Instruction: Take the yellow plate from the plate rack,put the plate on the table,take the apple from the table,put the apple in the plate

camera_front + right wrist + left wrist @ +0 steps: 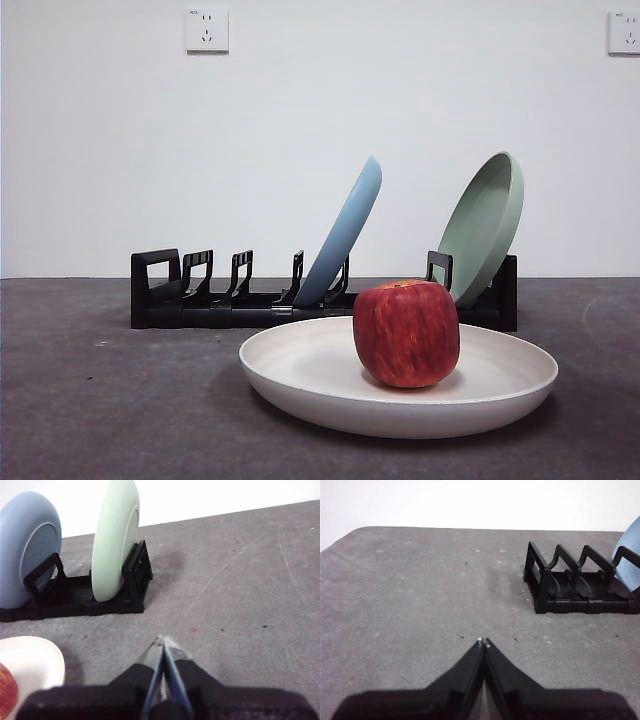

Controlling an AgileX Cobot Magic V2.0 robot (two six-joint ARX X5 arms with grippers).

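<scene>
While the apple (406,333) sits in the yellow plate (300,365) on the worktop (100,400), near the plate rack (240,300), you see both jaws pressed together, empty; grip its firm, smooth, bruisable flanks.

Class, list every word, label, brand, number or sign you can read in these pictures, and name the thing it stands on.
None can be read.
The yellow plate, the apple, the light blue plate, the pale green plate and the plate rack carry no print.
The wall sockets show only pin holes and a tiny mark too small to read.
</scene>
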